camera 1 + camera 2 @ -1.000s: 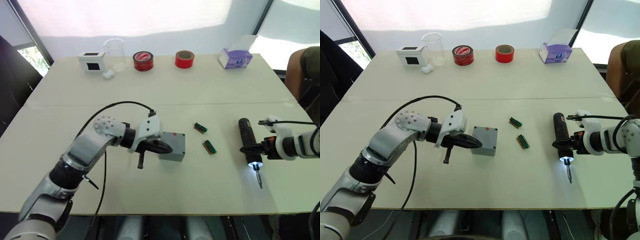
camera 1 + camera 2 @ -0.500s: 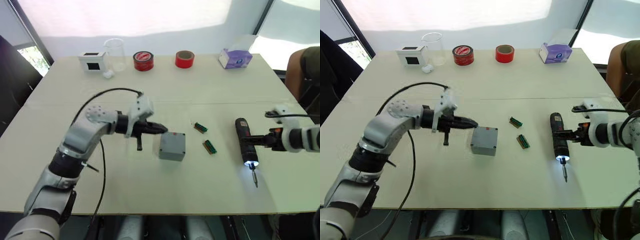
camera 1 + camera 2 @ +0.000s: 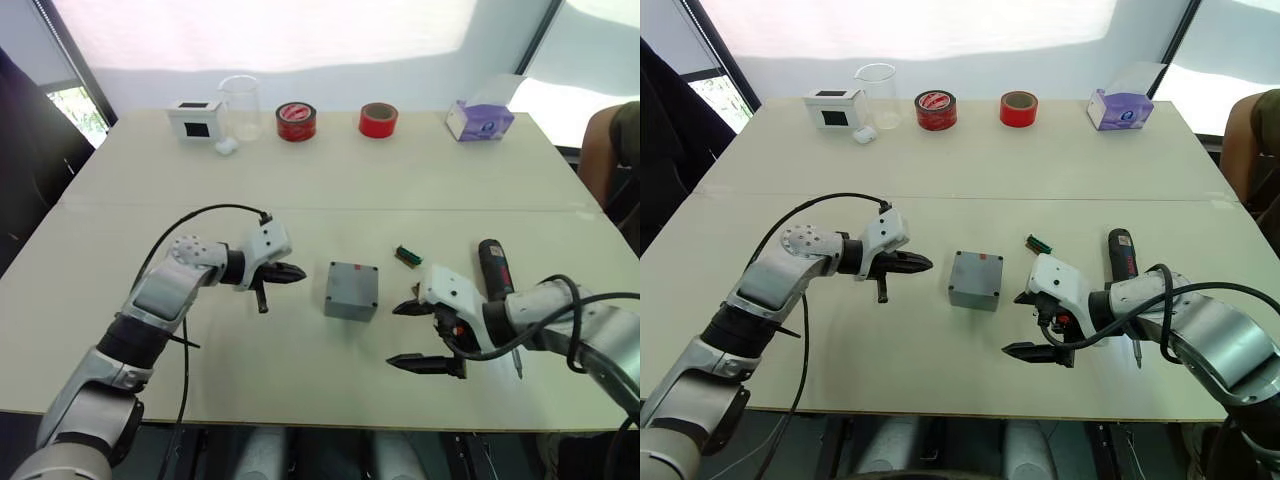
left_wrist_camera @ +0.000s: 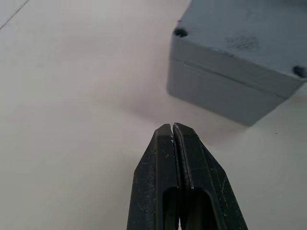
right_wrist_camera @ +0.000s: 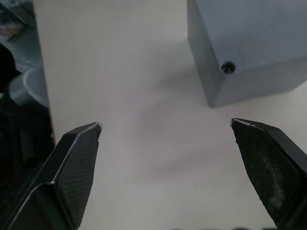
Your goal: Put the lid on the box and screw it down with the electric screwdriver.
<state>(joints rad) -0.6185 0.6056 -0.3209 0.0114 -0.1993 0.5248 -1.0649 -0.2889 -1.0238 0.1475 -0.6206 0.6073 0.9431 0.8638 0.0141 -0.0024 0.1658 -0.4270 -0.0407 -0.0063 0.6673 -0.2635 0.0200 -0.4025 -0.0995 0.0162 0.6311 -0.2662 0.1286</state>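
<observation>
Small square grey metal box mid-table, lid seated – I see my left gripper clenched empty beside it, right gripper splayed wide; black pen-style electric screwdriver lies behind it – risk: reaching back could knock it

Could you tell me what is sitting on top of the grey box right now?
The lid sits on the box, its seam and corner screw holes visible. Nothing else rests on it. The inside is covered.

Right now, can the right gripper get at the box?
Probably yes: the right gripper is open, beside the box, with bare table between them. The left gripper is shut, just clear on the far side.
</observation>
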